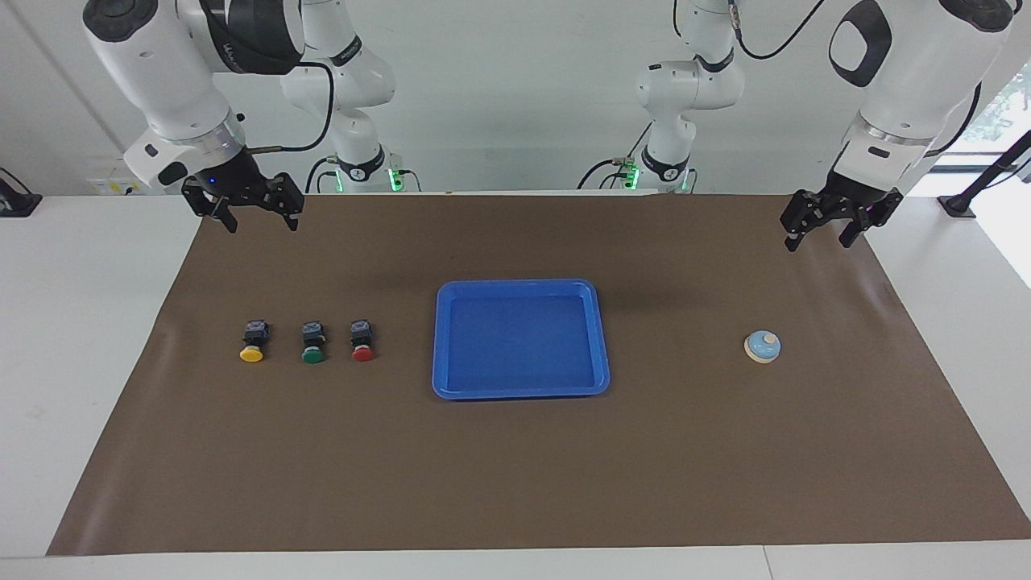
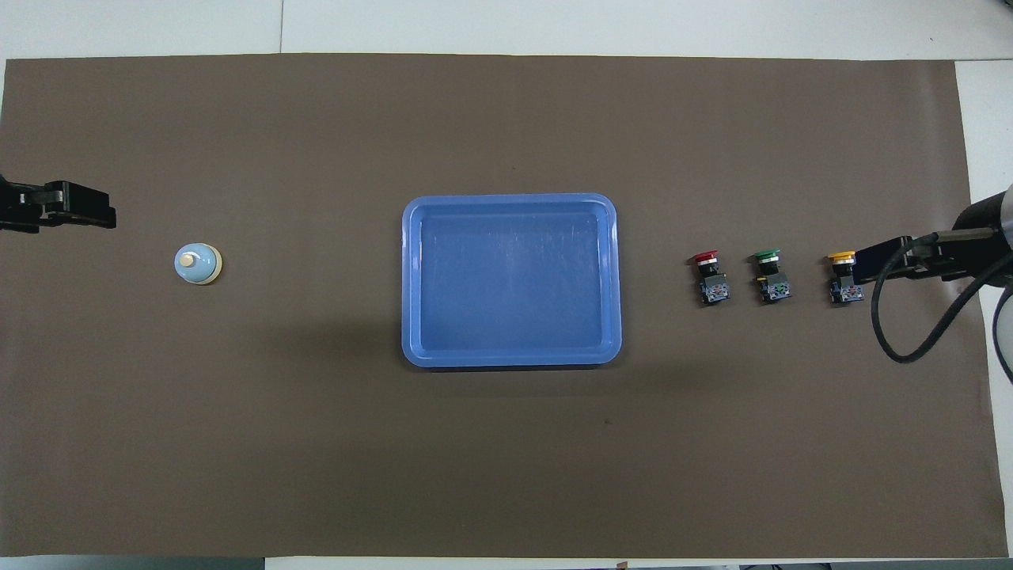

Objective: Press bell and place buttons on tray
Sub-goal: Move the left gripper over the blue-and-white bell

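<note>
Both tools hung with fingers apart and empty, the left tool over the brown mat near the domed bell, the right tool above it near three round-capped buttons beside the shallow plastic tray.

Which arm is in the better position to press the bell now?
Probably the left. The left gripper hangs open and empty at the bell's end of the table. The right gripper waits, open, above the buttons' end, with the tray in between.
</note>
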Robot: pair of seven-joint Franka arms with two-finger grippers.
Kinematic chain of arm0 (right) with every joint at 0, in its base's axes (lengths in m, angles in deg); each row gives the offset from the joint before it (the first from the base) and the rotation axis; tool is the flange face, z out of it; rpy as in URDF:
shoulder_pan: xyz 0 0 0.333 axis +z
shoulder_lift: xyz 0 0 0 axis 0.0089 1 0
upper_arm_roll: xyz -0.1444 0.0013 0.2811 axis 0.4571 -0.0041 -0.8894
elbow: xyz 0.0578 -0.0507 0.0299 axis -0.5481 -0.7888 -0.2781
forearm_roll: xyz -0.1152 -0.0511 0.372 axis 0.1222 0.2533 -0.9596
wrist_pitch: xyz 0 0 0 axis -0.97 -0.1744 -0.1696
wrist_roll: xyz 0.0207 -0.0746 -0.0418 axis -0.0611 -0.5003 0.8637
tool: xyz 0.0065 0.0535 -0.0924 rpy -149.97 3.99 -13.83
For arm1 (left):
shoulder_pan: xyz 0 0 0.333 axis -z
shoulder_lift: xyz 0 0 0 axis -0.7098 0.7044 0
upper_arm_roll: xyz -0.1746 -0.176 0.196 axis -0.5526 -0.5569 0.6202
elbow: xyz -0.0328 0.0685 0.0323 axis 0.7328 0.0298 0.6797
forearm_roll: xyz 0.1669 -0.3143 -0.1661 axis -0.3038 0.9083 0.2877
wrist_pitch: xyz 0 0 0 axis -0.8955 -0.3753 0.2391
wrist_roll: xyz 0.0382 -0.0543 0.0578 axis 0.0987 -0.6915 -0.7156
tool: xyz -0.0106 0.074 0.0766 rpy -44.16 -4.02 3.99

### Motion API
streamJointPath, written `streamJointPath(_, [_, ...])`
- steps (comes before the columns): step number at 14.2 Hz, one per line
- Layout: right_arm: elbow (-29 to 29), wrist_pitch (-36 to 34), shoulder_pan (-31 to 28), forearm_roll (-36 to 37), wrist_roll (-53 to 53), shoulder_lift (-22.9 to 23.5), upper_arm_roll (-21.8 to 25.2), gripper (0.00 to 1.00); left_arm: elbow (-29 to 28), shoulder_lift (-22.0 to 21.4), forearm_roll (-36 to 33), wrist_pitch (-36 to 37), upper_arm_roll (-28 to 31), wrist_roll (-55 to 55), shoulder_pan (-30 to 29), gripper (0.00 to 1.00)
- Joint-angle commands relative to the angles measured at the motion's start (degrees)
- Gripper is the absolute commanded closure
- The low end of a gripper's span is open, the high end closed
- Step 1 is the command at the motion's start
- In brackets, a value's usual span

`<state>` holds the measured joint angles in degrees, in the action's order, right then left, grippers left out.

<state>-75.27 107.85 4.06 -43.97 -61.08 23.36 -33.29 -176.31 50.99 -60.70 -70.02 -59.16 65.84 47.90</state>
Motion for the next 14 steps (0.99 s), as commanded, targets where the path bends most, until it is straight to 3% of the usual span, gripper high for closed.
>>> streamJointPath(1, [0.06,-0.9,-1.0,-0.44,1.15,-0.29,-0.57,0.0,-3.73,-0.54,-0.21,-3.18,-0.01,-0.12,-1.35,1.0])
streamJointPath(4, [0.14,-0.81,-1.0,-0.44,1.15,-0.29,-0.57,0.0,-7.16,0.24,-0.21,-8.28,-0.01,-0.48,-1.88,1.0])
streamJointPath(8, [0.06,-0.9,-1.0,-0.44,1.15,-0.29,-0.57,0.0,-10.67,5.51,-0.21,-15.39,-0.01,-0.48,-2.84,1.0])
streamJointPath(11, [0.14,-0.81,-1.0,-0.44,1.15,-0.29,-0.57,0.0,-17.25,7.18,-0.21,-25.92,-0.1,-0.4,-3.12,1.0])
streamJointPath(14, [0.06,-0.81,-1.0,-0.44,1.15,-0.29,-0.57,0.0,-18.24,9.99,-0.21,-29.29,-0.01,-0.48,-3.2,1.0])
